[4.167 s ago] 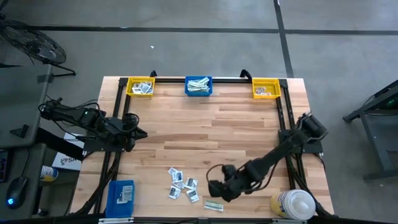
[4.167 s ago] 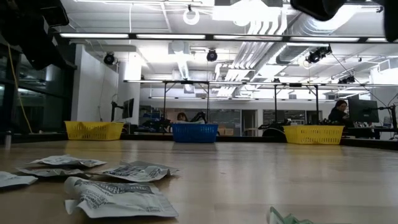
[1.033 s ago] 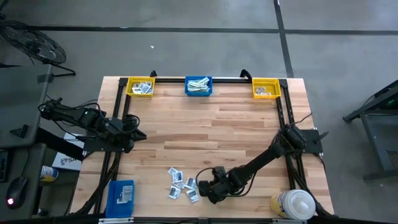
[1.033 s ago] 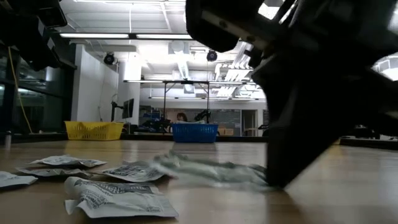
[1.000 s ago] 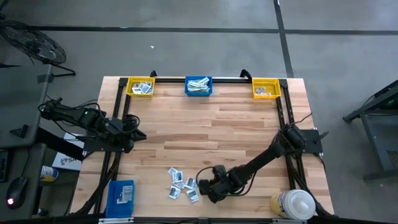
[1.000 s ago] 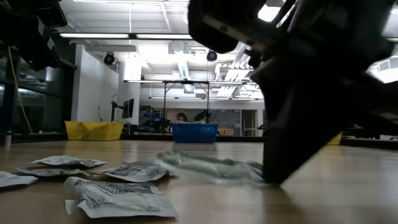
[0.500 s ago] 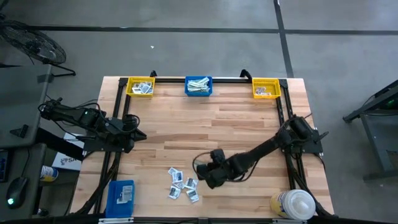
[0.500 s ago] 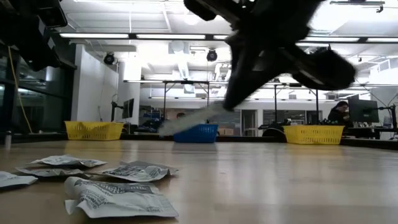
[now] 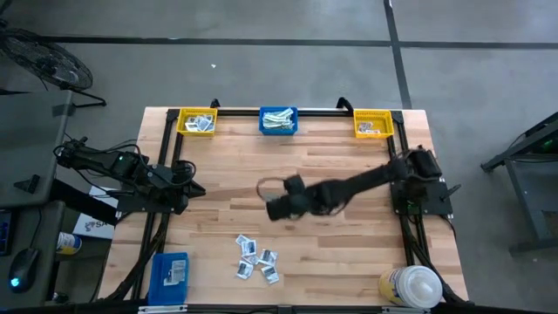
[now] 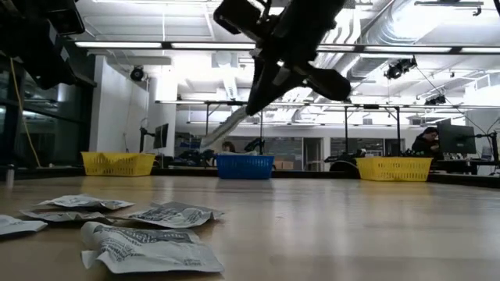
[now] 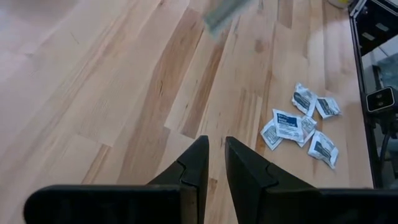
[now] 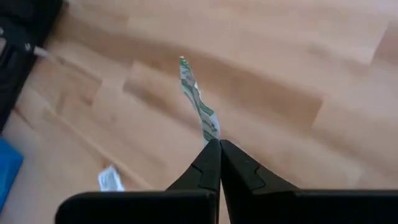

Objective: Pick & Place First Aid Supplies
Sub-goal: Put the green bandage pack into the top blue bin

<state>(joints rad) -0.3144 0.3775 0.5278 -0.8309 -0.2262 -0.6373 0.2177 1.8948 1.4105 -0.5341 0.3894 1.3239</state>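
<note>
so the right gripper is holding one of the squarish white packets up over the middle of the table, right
Not quite: the right gripper is shut on a narrow green-and-white strip, as the right wrist view shows. The squarish white packets lie on the table. It is held up over the middle.

place: lab or workshop | evidence: exposed ceiling ducts (image 10: 367, 27), strip lights (image 10: 125, 44), concrete floor (image 9: 261, 70) around wooden surface (image 9: 331, 148), workstations behind

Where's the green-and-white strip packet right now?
The strip packet is off the table, pinched in the right gripper, which the high view shows over mid-table, between the white packet pile and the blue bin.
</note>
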